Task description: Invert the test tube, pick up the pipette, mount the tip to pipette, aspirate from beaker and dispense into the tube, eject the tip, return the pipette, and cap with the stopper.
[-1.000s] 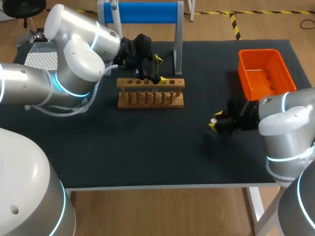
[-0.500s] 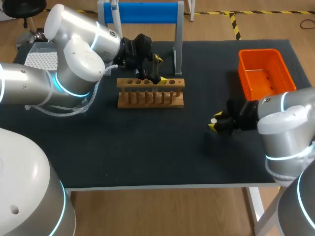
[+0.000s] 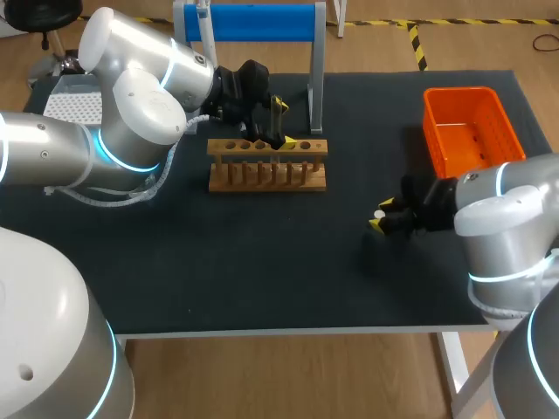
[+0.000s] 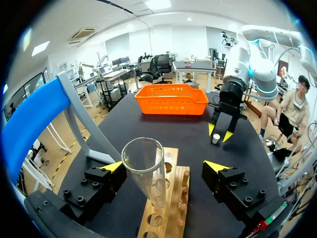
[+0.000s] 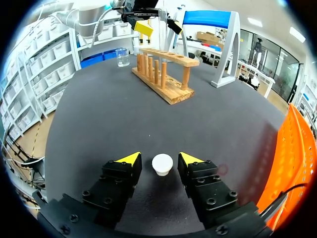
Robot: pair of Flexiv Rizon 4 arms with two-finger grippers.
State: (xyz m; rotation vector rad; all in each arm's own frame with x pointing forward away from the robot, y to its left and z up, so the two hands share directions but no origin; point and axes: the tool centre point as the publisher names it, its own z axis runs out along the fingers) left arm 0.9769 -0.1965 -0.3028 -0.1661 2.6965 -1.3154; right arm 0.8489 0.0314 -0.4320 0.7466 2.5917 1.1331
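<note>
Over the wooden rack [image 3: 267, 164] at the far middle of the table [image 3: 262, 279], our left gripper [image 4: 164, 166] hangs with its jaws wide apart. The test tube [image 4: 146, 171] stands mouth-up in a rack hole between them, touched by neither finger. We judge the tube to be thin clear glass: light, stiff, slick against the fingers and quick to crack under a hard squeeze or a knock on the rack. If we must take it again, the best hold looks to be on the bare wall just under the rim, above the wood. The pressure should be gentle and the lift straight up, so the foot does not bind in its hole.

Toward the right side of the table, our right gripper [image 5: 160, 158] sits low with the white stopper [image 5: 162, 164] between its fingertips. In the right wrist view a sliver of dark table shows on each side of the stopper, so we read these jaws as not yet closed on it. The stopper looks small and very light, wider at its head than below, and probably somewhat yielding. We would pinch it across the head and leave the narrower end free to enter the tube's mouth. Being so small, it could tip or skid away if one finger arrives first.
</note>
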